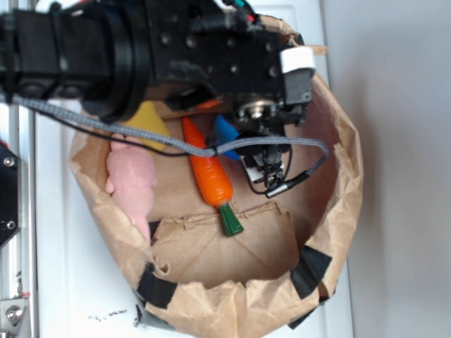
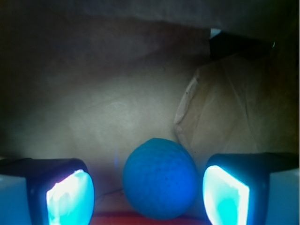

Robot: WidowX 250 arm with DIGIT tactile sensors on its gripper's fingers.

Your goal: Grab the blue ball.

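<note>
Two fingers [image 2: 70, 197] spread wide, holding nothing; blue ball [image 2: 159, 179] centred between them, lower middle of wrist frame.

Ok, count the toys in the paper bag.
4 visible: pink plush on the left, orange carrot mid-bag, yellow toy under the arm, blue ball between the open jaws. The arm may hide more.

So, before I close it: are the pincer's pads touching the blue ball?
Apart. The wrist view shows bare gaps between the blue ball and both pads.
</note>
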